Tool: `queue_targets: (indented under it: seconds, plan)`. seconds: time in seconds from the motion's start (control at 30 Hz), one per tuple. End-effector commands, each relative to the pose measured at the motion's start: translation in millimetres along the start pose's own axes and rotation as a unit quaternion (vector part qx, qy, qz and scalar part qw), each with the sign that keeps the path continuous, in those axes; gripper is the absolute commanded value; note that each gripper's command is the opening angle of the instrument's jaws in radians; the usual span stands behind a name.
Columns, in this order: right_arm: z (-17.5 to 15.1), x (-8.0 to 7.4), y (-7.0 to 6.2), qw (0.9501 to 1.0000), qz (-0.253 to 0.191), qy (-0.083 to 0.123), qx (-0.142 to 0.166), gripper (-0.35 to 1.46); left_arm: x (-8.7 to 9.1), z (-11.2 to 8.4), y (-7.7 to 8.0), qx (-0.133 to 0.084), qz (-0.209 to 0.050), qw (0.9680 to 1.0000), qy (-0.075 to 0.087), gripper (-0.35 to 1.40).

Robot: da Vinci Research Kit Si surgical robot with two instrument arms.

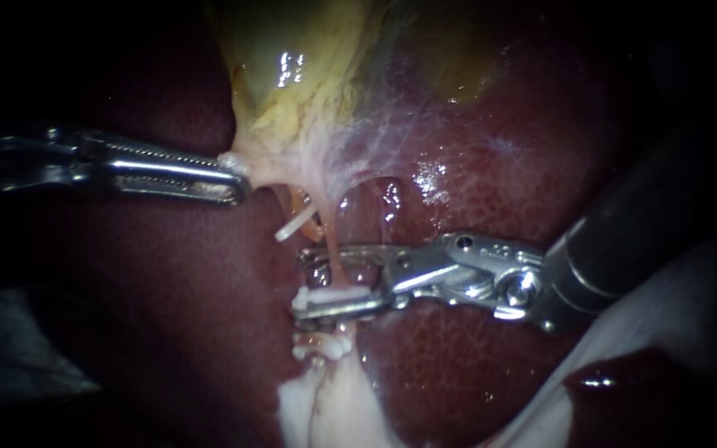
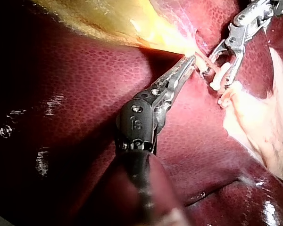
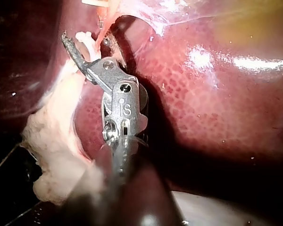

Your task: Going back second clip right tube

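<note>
Right tube with a white clip runs between my right instrument's open jaws, while my left instrument's jaws clamp the gallbladder's pale edge.

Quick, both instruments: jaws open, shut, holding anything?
Left instrument: shut on the gallbladder edge.
Right instrument: open, the tube crossing the gap.

Two instruments, three clips
</note>
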Motion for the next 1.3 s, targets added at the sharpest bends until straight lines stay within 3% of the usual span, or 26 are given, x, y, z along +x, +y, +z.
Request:
queue_targets:
  seconds: [0.03,0.2,0.4,0.67,1.07,1.3]
  plan:
    - [-0.5,0.1,-0.1,0.9999,0.000,-0.013,-0.001,0.48,0.0,0.0,0.0,0.000,0.000,1.0000,0.000,-0.35]
    - [-3.7,0.9,-0.8,0.9981,-0.048,-0.036,-0.015,0.50,0.0,-0.2,0.0,-0.001,0.000,1.0000,0.000,-0.35]
    - [-9.4,3.9,-1.8,0.9922,-0.103,-0.063,-0.028,0.50,-0.1,-0.2,0.0,-0.001,0.000,1.0000,0.000,-0.35]
    - [-14.8,5.8,-4.6,0.9827,-0.140,-0.114,-0.041,0.50,-0.2,-0.3,-0.3,-0.002,0.001,1.0000,0.000,-0.35]
    - [-16.5,7.3,-5.2,0.9758,-0.168,-0.129,-0.055,0.50,-0.8,0.5,-1.5,0.000,0.003,1.0000,0.000,-0.35]
    - [-16.9,7.5,-5.5,0.9743,-0.173,-0.131,-0.059,0.50,-1.8,2.7,-2.5,0.000,0.006,1.0000,0.001,-0.35]
